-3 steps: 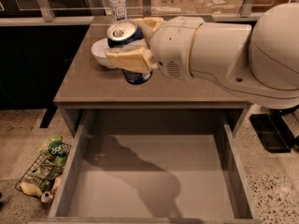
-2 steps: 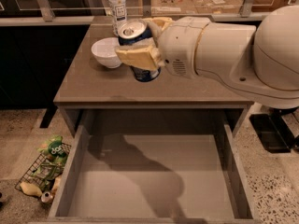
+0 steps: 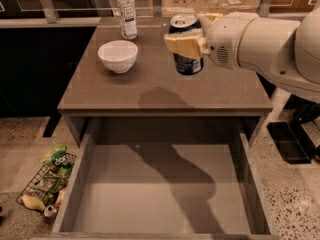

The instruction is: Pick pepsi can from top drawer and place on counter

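1. camera view: the gripper [image 3: 189,33] pinches the pepsi can [image 3: 188,63] by its sides and holds it upright over the counter [image 3: 225,91], right of centre.
2. a white bowl [image 3: 118,55] and a clear bottle [image 3: 127,11] stand on the counter, left of the can.
3. the top drawer [image 3: 150,199] is pulled open below the counter's front edge.

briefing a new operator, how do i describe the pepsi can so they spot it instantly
Look above the grey-brown counter, right of the white bowl and clear bottle. The gripper hangs there, jaws closed on the pepsi can: the only dark-blue, silver-topped thing.
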